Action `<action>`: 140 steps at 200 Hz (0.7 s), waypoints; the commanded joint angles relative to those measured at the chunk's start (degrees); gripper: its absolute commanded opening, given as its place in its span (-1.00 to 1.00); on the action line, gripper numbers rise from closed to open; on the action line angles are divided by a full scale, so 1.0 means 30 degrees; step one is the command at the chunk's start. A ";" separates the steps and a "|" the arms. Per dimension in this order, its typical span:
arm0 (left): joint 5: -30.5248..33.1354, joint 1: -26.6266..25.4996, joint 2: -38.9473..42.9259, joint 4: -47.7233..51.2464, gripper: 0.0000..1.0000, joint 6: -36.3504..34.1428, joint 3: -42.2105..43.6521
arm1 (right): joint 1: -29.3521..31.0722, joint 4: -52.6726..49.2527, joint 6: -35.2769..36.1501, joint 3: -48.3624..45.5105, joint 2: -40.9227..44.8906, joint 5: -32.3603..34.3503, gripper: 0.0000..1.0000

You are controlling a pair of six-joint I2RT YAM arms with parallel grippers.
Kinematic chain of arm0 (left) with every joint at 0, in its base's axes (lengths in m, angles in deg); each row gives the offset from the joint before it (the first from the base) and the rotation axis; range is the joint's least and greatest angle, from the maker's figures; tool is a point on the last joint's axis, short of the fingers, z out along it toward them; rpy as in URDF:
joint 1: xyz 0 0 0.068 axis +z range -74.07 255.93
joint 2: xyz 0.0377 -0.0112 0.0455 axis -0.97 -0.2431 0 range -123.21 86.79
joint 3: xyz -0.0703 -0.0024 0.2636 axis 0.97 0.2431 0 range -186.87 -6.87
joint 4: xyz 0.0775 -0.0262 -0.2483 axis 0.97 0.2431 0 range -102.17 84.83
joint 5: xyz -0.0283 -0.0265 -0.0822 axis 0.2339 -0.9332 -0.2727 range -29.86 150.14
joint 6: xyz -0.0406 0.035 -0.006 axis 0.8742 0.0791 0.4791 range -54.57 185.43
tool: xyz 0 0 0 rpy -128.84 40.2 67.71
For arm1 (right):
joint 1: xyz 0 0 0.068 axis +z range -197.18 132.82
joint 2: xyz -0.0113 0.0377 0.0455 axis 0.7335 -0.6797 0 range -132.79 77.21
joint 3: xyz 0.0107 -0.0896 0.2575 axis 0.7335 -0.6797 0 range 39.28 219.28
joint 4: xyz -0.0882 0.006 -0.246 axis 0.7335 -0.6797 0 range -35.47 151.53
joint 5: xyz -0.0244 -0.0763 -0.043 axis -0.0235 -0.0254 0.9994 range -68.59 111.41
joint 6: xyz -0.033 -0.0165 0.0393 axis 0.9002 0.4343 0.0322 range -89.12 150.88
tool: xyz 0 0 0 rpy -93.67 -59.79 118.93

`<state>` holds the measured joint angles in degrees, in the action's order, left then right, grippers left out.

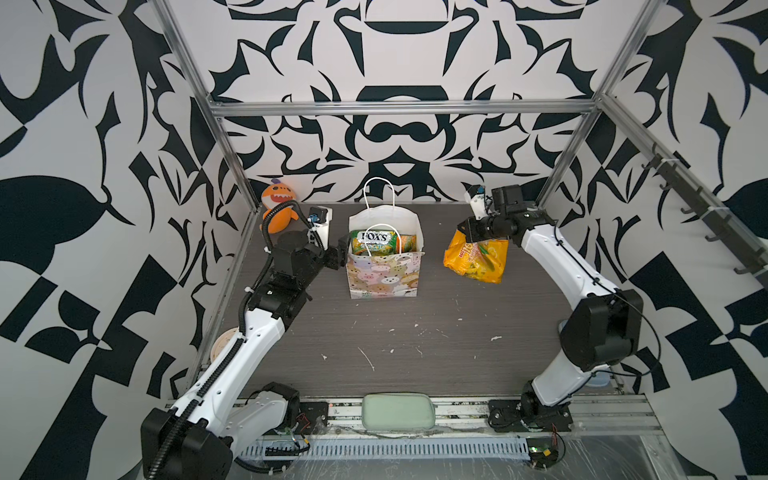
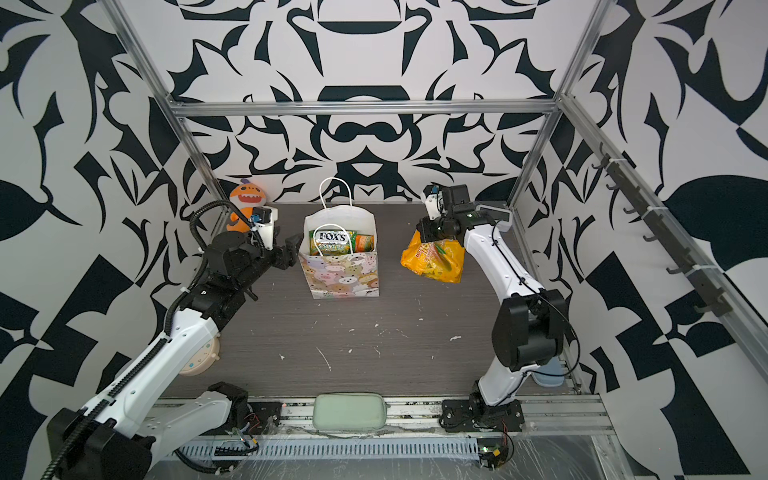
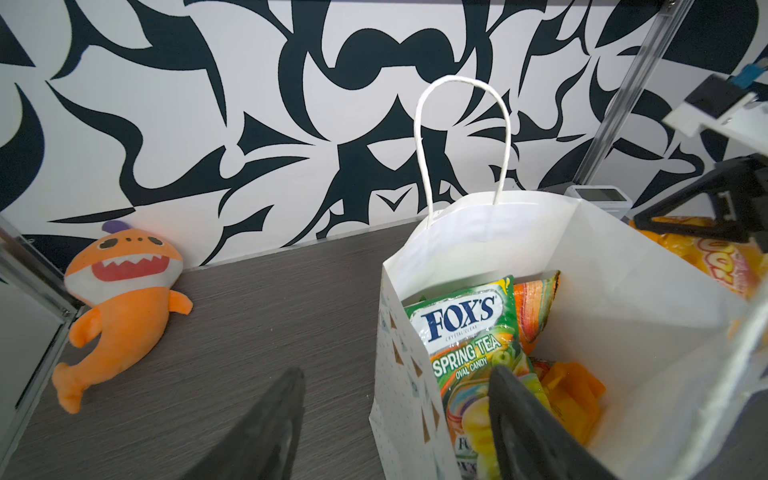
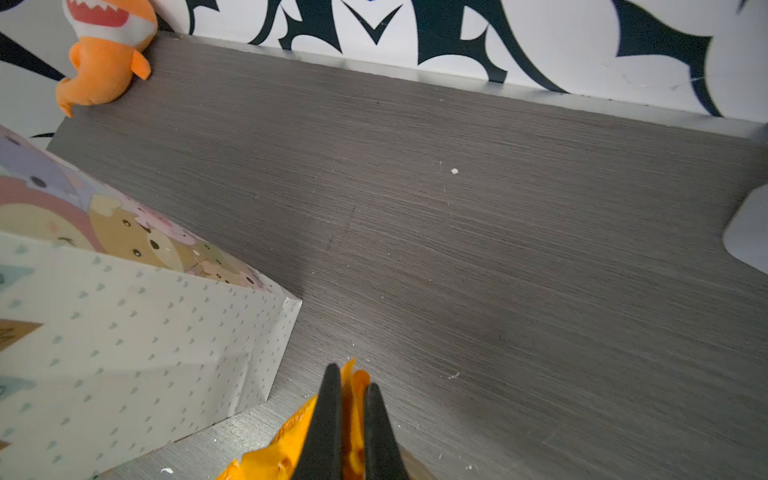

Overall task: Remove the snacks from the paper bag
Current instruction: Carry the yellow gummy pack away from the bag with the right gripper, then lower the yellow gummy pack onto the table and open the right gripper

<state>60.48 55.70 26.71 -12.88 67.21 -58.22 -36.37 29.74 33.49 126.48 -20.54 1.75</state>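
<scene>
The white paper bag (image 1: 382,270) (image 2: 345,274) stands upright at the middle back of the table with its mouth open. A green FOX'S snack packet (image 1: 372,242) (image 3: 465,332) and an orange packet (image 1: 409,241) (image 3: 536,303) stick up inside it. My left gripper (image 1: 343,247) (image 3: 397,374) is open and is just outside the bag's left side. Right of the bag, my right gripper (image 1: 467,233) (image 4: 352,376) is shut on the top edge of a yellow-orange snack packet (image 1: 478,259) (image 2: 434,259) (image 4: 286,449), which hangs below it.
An orange plush shark (image 1: 277,205) (image 3: 120,299) leans in the back left corner. A pale green pad (image 1: 398,411) lies on the front rail. A round beige object (image 2: 199,361) sits by the left arm. A small white device (image 3: 598,199) stands at the back right, behind the bag.
</scene>
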 commanded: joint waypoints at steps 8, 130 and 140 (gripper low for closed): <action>-0.0586 0.0000 0.0019 -0.0238 0.45 0.0377 0.0098 | 0.0032 0.0795 0.2534 0.2270 -0.1678 -0.1799 -1.00; -0.0053 -0.0004 0.1216 0.0310 0.46 0.0655 0.1047 | 0.0206 -0.1372 0.3172 1.1269 -1.0605 -0.0698 -0.99; -0.0051 -0.0012 0.1187 0.0333 0.47 0.0641 0.1065 | 0.0233 -0.1413 0.3187 1.1539 -1.0957 -0.0740 -0.87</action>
<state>59.93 55.70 29.21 -12.11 68.54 -56.10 -36.18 26.02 42.91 156.75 -54.40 -0.24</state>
